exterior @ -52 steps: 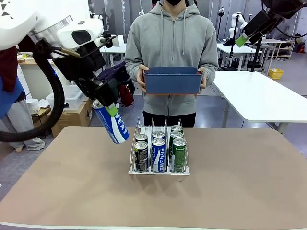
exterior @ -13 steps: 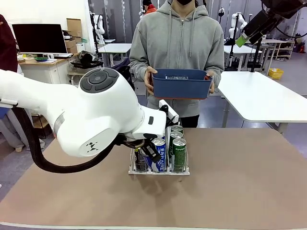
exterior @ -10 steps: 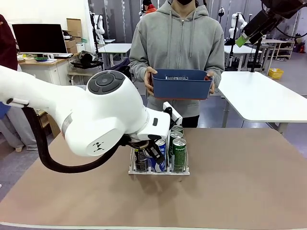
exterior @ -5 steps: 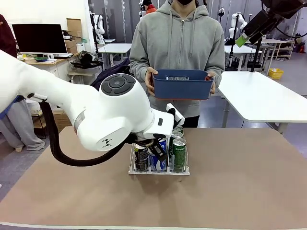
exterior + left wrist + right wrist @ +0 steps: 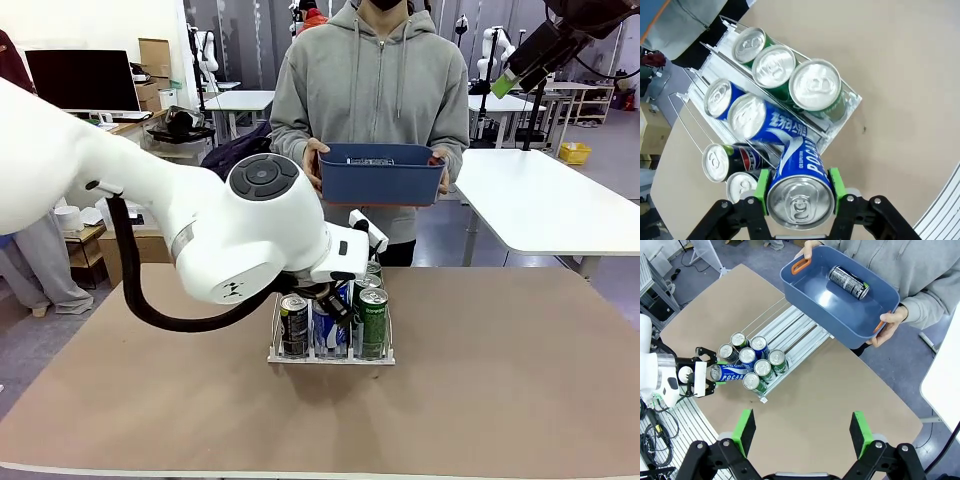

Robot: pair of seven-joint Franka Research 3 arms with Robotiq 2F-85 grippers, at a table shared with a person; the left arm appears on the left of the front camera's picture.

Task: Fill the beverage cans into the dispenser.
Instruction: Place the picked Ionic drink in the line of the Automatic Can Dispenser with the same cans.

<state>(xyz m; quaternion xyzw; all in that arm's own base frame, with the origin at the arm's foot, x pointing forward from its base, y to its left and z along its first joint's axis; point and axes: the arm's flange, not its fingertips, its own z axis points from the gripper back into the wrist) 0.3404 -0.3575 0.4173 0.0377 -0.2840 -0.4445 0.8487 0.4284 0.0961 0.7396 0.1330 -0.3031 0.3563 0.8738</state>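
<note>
Looking across the table [image 5: 500, 390] from the front: left gripper [image 5: 334, 302] down at the near end of the dispenser [image 5: 330, 357], clamped on a blue-and-white can [image 5: 322, 322] tilted over the middle lane. Black can [image 5: 293, 326] upright at the front of the left lane, green can [image 5: 372, 318] at the front of the right lane. Beyond the dispenser, a person [image 5: 370, 80] holding a blue bin [image 5: 382, 180] at chest height with both hands. Right gripper [image 5: 512, 72] raised high at the upper right, well apart from the cans; finger spread hard to tell from here.

Turning to the left wrist view: green pads [image 5: 761, 190] pressed against both sides of the blue-and-white can [image 5: 796, 160], silver top facing the camera, far end down at the mouth of the middle lane, just beside the front can there; contact impossible to tell. Three green cans [image 5: 815, 87] filling one outer lane, two blue-and-white ones in the middle, two black ones [image 5: 716, 162] in the other outer lane.

Moving to the right wrist view: right gripper [image 5: 803, 432] spread wide with nothing between its fingers, high over the table. Below, the dispenser [image 5: 802, 332] with seven upright cans bunched at one end, the left gripper [image 5: 704, 378] at that end with its tilted can [image 5: 734, 372]. Blue bin [image 5: 830, 315] held in the person's hands, one black can [image 5: 849, 282] lying on its side inside.
</note>
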